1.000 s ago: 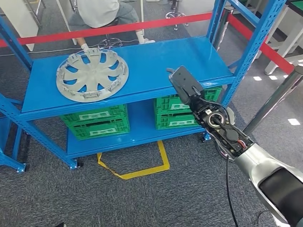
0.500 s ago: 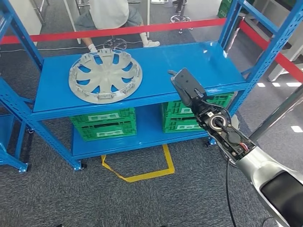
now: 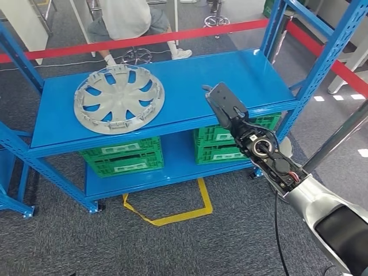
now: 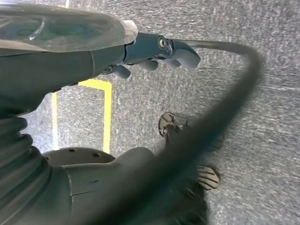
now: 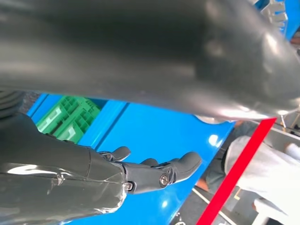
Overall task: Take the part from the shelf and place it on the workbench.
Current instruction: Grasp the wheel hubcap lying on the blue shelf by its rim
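Head view: grey hubcap [image 3: 119,98] lies flat on the blue shelf's [image 3: 208,80] top deck, left part. Right hand [image 3: 223,103], fingers apart and empty, hovers well right of it. Left hand [image 4: 155,49] hangs empty over carpet. Green crates [image 3: 121,154] sit below; red barrier tape [image 3: 143,37] and a seated person [image 3: 130,14] behind.

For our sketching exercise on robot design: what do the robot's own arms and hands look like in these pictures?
The right arm has a glossy silver shell with a black panel, then an exposed dark wrist section with a round ring, red wiring and a thin black cable. The right hand is dark grey. In the wrist views, both hands show a grey ribbed cover and slim dark fingers with small screws.
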